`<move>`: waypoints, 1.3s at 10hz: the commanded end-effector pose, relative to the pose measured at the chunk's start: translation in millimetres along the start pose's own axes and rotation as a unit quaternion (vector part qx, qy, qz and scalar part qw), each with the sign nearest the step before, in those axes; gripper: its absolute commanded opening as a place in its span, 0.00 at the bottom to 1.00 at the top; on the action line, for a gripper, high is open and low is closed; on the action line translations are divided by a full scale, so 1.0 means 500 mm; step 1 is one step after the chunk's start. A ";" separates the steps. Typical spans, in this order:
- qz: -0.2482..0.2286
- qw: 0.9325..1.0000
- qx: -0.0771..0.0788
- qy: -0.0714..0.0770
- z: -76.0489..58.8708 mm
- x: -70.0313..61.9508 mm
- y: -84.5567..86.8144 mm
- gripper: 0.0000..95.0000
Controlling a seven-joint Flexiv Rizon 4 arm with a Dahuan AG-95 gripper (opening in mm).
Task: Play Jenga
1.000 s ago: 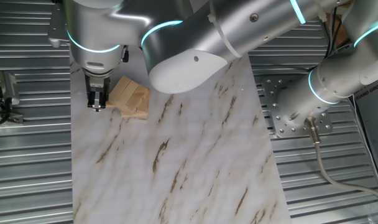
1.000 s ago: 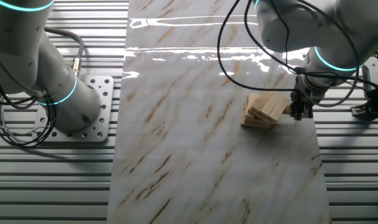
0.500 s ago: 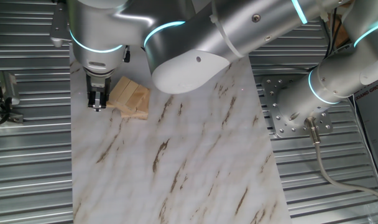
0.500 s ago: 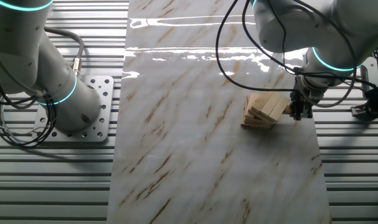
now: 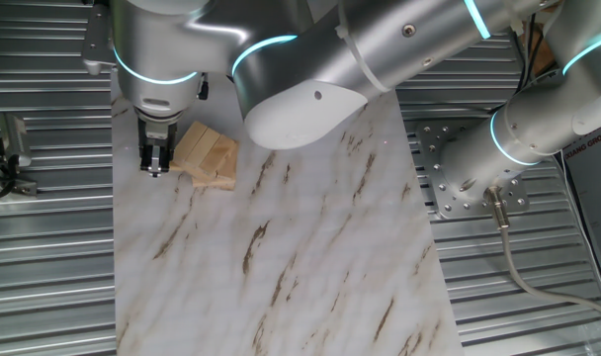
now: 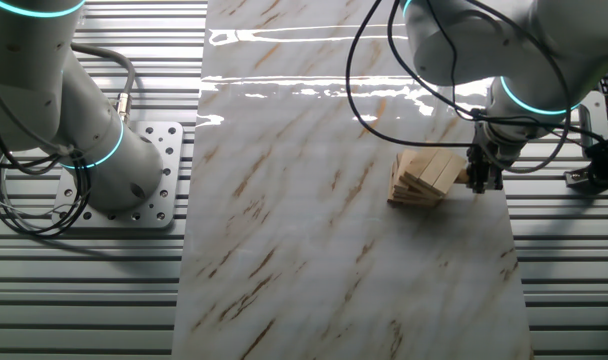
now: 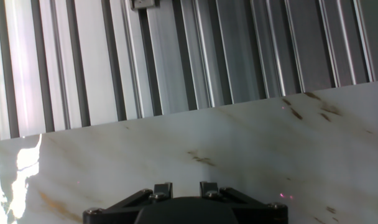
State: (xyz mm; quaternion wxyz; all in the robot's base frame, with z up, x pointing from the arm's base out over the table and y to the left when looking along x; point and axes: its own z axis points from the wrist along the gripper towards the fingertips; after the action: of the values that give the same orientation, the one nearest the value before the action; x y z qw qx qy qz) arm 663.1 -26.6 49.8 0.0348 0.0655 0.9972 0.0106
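The Jenga (image 5: 207,155) is a small stack of pale wooden blocks in crosswise layers, standing near a side edge of the marble board (image 5: 281,257). In the other fixed view the Jenga (image 6: 426,174) sits by the board's right edge. My gripper (image 5: 154,168) points down right beside the stack, on its left, with its dark fingers close together and nothing between them. From the other side the gripper (image 6: 480,182) stands just right of the stack, at block height. The hand view shows only the gripper (image 7: 185,186) base, bare marble and table slats; the Jenga is out of that view.
The marble board (image 6: 334,200) lies on a ribbed metal table (image 5: 43,257). A second arm's base (image 5: 469,178) is bolted beside the board, with its base plate (image 6: 134,175) and cables. A small metal fixture (image 5: 14,143) stands near the gripper, off the board.
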 end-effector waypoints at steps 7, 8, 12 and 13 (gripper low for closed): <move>0.000 1.000 0.000 0.002 -0.001 -0.006 0.002 0.00; 0.000 1.000 0.000 0.002 -0.001 -0.007 0.002 0.00; 0.001 1.000 0.000 0.002 0.001 -0.011 0.003 0.00; 0.000 1.000 0.000 0.002 0.001 -0.011 0.003 0.00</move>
State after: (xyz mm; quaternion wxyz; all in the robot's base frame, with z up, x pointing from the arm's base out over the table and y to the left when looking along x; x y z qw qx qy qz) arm 669.3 -25.7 50.0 0.0319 0.0661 0.9972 0.0108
